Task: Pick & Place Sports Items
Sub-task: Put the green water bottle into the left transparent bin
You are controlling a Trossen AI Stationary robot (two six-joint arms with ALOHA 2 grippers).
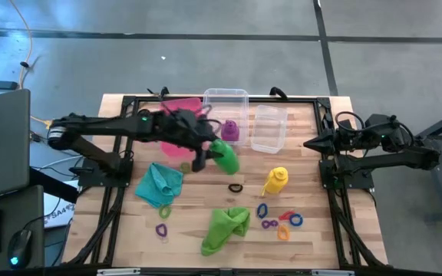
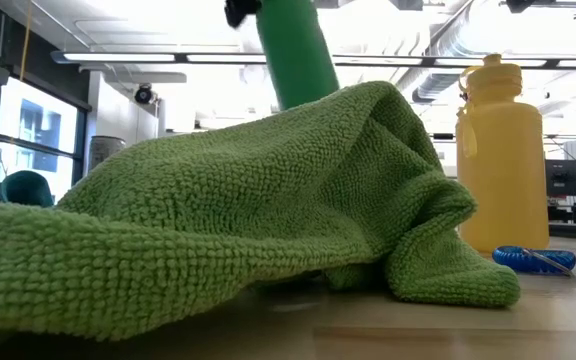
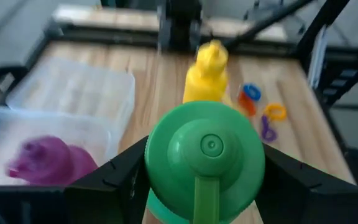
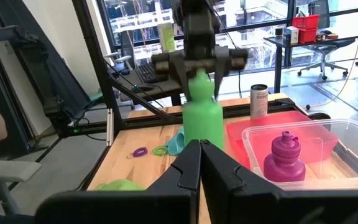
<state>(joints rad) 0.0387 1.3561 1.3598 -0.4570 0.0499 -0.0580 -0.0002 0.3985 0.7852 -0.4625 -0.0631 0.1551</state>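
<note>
Left jaws [image 1: 208,147] around raised green bottle [image 1: 225,156], right jaws [image 1: 310,142] together.

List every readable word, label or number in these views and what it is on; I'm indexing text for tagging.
No text can be read in any view.
Grey cylinder behind the pink bin: it carries a label, too small to read.
White sheet beside the table's left edge: print on it, too blurred to read.
Green bottle, purple bottle, yellow bottle: no visible lettering.
</note>
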